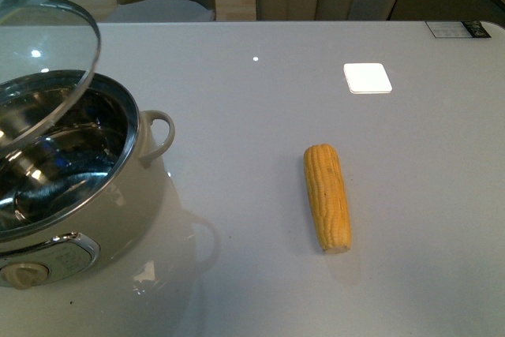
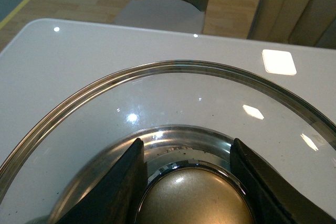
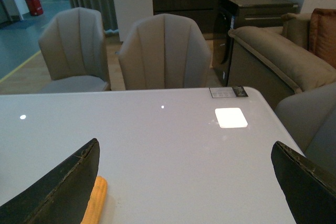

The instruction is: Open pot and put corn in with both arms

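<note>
The cream-white pot stands at the table's left with its steel bowl uncovered. Its glass lid hangs tilted above the pot's far left side. In the left wrist view my left gripper is shut on the lid's brass-coloured knob, one dark finger on each side, with the lid rim curving beyond. The yellow corn lies on the table right of the pot. My right gripper is open above the table, and the corn lies beside one finger. Neither arm shows in the front view.
The white table has a bright square reflection beyond the corn and a dark label at its far right edge. Beige chairs stand behind the table, and a sofa sits off its right side.
</note>
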Controlling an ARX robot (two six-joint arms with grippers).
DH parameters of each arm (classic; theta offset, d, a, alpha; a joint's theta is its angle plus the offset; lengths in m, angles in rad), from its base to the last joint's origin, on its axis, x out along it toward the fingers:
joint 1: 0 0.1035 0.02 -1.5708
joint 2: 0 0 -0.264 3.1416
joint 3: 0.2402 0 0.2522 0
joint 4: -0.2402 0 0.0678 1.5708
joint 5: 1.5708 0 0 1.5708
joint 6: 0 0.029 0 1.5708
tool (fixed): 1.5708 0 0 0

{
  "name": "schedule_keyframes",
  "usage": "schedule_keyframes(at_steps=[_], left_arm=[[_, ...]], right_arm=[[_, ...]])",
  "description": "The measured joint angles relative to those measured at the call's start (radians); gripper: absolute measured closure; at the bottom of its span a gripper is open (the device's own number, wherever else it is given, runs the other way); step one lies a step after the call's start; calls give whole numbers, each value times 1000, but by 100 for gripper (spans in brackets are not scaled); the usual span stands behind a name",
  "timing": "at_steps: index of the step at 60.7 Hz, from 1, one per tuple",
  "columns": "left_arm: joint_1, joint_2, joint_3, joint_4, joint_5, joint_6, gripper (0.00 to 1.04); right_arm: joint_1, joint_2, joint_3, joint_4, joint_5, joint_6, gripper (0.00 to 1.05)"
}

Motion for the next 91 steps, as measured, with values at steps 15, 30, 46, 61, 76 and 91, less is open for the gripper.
schedule_keyframes(at_steps=[15, 30, 46, 61, 76, 91], left_arm=[[206, -20, 0, 14, 85, 50, 62], [442, 16, 2, 63, 200, 118, 62], [637, 151, 42, 136, 280, 176, 62], [764, 304, 79, 212, 327, 210, 62], [813, 467, 106, 307, 345, 235, 62], [804, 648, 128, 423, 352, 257, 62]], right_arm=[[0, 0, 0, 0, 0, 0, 9], [0, 0, 0, 0, 0, 0, 9], [0, 0, 0, 0, 0, 0, 9], [0, 0, 0, 0, 0, 0, 9], [0, 0, 0, 0, 0, 0, 9], [0, 0, 0, 0, 0, 0, 9]])
